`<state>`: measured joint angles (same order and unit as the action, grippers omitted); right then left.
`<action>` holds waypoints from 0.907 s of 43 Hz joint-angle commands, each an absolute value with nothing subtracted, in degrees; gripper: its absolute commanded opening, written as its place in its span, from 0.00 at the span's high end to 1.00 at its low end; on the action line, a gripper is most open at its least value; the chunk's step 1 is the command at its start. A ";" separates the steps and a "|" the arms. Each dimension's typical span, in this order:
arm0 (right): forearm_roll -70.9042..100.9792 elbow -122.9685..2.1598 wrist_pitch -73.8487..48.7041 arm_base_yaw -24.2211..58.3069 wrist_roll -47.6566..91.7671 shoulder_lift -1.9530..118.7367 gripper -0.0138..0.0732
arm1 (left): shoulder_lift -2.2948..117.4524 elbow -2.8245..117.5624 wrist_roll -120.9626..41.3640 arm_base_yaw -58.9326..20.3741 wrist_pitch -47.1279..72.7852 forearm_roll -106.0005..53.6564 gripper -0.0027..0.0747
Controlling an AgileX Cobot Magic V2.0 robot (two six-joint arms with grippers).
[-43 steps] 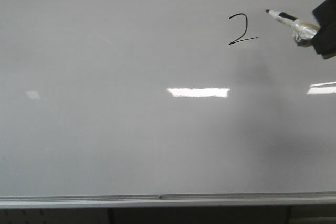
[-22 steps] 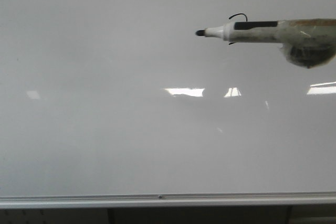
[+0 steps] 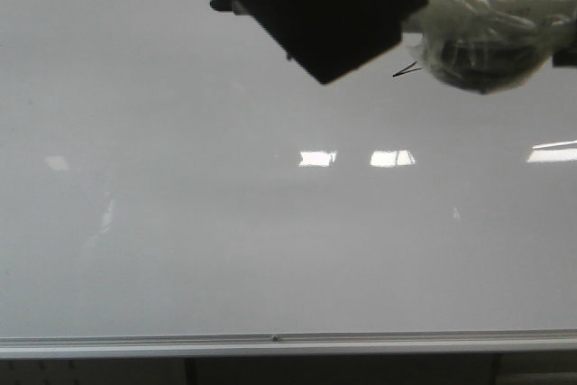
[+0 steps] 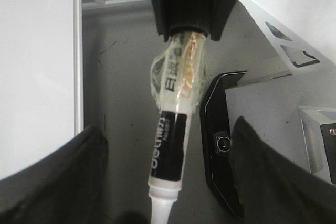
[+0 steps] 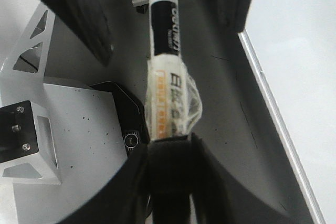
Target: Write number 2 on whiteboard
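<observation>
Closest to the front camera, a big dark block fills the top middle of the frame. It is the left gripper [image 3: 315, 6], seen blurry. The black tip of the marker [image 3: 219, 4] pokes out from behind the block on its left side. At the upper right, the fat end of the marker is wrapped in shiny clear tape [image 3: 487, 33].

In the left wrist view, the left gripper [image 4: 168, 145] shows as two dark, blurry fingers [image 4: 58, 177]. They are spread wide, one on each side of the marker [image 4: 170, 140]. They do not touch it, so the jaws are let go.

In the right wrist view, the right gripper [image 5: 168, 166] is squeezed tight on the taped end of the marker [image 5: 165, 51]. The white tip end points away from it and runs between the two dark fingers [image 5: 79, 19] of the left gripper.

Behind the arms is the whiteboard [image 3: 270, 250]. It fills almost the whole front frame. Its silver rail [image 3: 270, 344] runs along the bottom. Bright patches of light [image 3: 317, 158] shine in the middle of the board.

The number 2 [image 3: 406, 69] is on the board at the upper right. Most of it is hidden behind the gripper and the tape. Only a thin black slanted bit of its bottom stroke shows.
</observation>
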<state>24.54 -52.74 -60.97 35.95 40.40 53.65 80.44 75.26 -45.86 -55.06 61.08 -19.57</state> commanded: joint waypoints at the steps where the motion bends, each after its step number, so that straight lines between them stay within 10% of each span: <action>1: 26.78 -54.69 -58.92 36.09 41.02 52.82 0.87 | 79.41 77.19 -46.03 -55.47 59.65 -21.41 0.34; 25: 26.83 -54.69 -58.18 36.09 41.02 52.82 0.84 | 79.52 77.19 -46.03 -55.47 59.79 -21.41 0.90; 39: 25.17 -54.69 -58.64 35.74 40.94 52.49 0.22 | 79.52 77.19 -45.78 -55.47 59.79 -21.00 0.98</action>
